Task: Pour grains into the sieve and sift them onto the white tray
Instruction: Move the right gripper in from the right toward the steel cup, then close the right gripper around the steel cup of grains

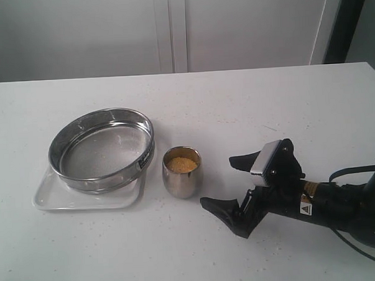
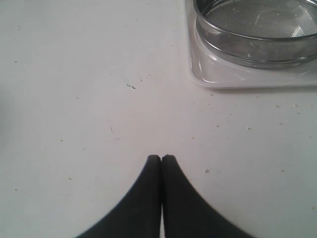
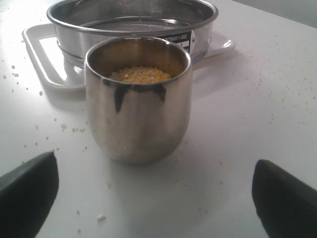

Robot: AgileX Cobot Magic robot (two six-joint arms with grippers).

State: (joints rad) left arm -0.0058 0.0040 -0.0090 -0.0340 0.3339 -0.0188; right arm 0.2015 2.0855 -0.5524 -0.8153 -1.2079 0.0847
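The steel sieve (image 1: 96,177) rests on the white tray (image 1: 50,197) at the left of the table, and its mesh looks bare. To its right stands a small steel cup (image 1: 182,178) holding golden grains (image 1: 181,162). My right gripper (image 1: 220,181) lies low on the table just right of the cup, open wide, its fingers apart from the cup. In the right wrist view the cup (image 3: 138,114) with the grains (image 3: 141,74) stands ahead of the open right gripper (image 3: 154,171), with the sieve (image 3: 69,42) and tray (image 3: 47,54) behind. My left gripper (image 2: 161,158) is shut on nothing, near the tray (image 2: 213,79) and sieve (image 2: 247,47).
Stray grains (image 3: 100,217) are scattered on the white table around the cup. White cabinet doors (image 1: 170,29) stand behind the table's far edge. The left arm is outside the exterior view.
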